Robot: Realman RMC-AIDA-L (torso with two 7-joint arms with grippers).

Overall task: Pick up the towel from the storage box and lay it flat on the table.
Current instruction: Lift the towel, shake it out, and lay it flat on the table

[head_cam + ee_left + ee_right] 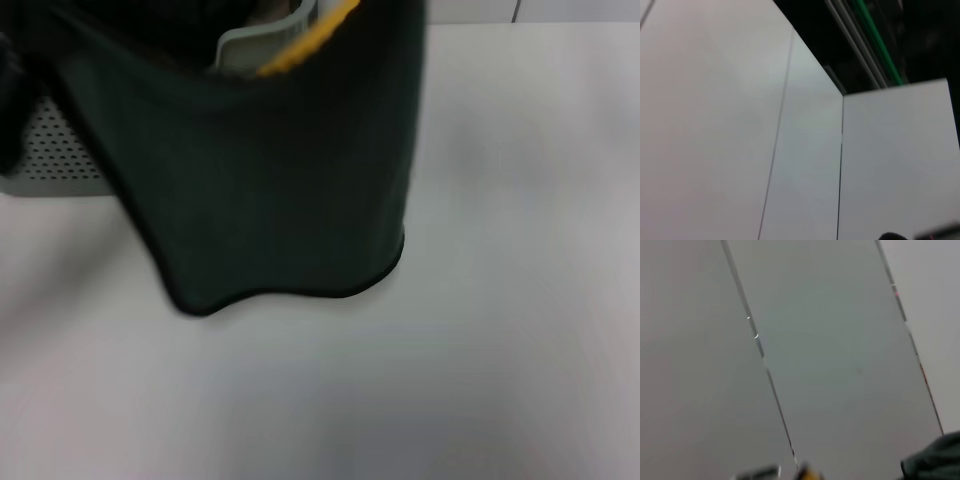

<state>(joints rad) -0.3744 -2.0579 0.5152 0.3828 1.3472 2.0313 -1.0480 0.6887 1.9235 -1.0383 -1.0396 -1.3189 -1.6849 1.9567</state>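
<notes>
White table (520, 300) lies beneath the hanging towel (270, 190).

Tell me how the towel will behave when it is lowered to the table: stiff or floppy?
Probably floppy: the towel hangs in a curved sheet and its lower hem waves above the table. It will likely fold or bunch on touching down, since one corner sags lower than the other. It seems light, draping partly in front of the box.

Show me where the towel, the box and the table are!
towel (270, 190): head view, middle of its dark green face.
storage box (60, 150): head view, its holed side wall.
table (500, 330): head view, bare white top.
</notes>
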